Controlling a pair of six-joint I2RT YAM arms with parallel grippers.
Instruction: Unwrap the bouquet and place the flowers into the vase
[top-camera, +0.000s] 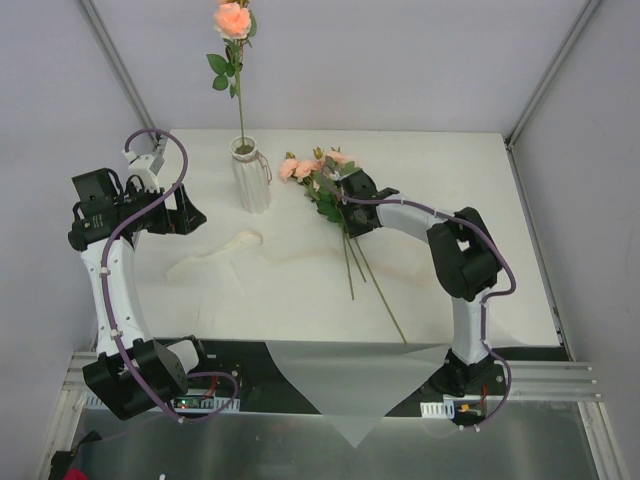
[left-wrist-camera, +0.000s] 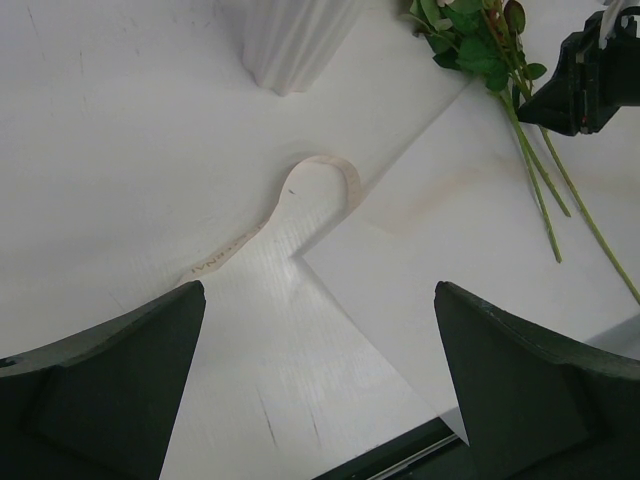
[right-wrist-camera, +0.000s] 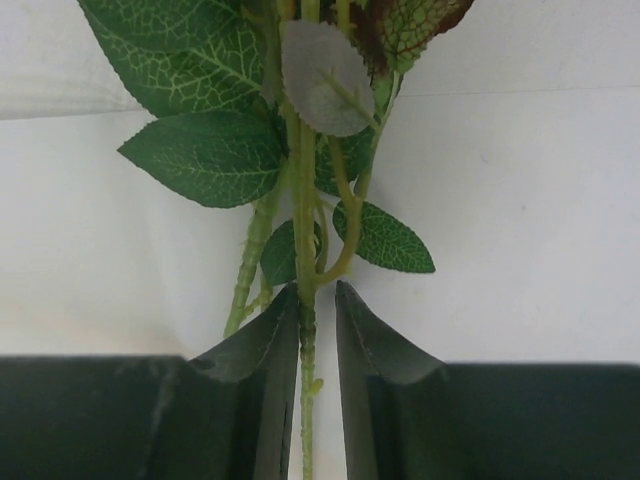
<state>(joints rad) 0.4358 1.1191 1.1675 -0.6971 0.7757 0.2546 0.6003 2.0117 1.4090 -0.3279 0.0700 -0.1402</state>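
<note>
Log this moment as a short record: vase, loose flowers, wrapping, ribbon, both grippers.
vase: upright at the back of the table, one rose standing in it
loose flowers: lying on the table, right of the vase
wrapping sheet: spread flat, overhanging the near edge
ribbon: loose on the table, near the vase
left gripper: open, empty, left of the vase
right gripper: narrowly open, astride one stem

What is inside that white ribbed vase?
One peach-pink rose stands in the vase, its stem entering the mouth. The stem's lower end and anything else inside are hidden by its wall.
</note>
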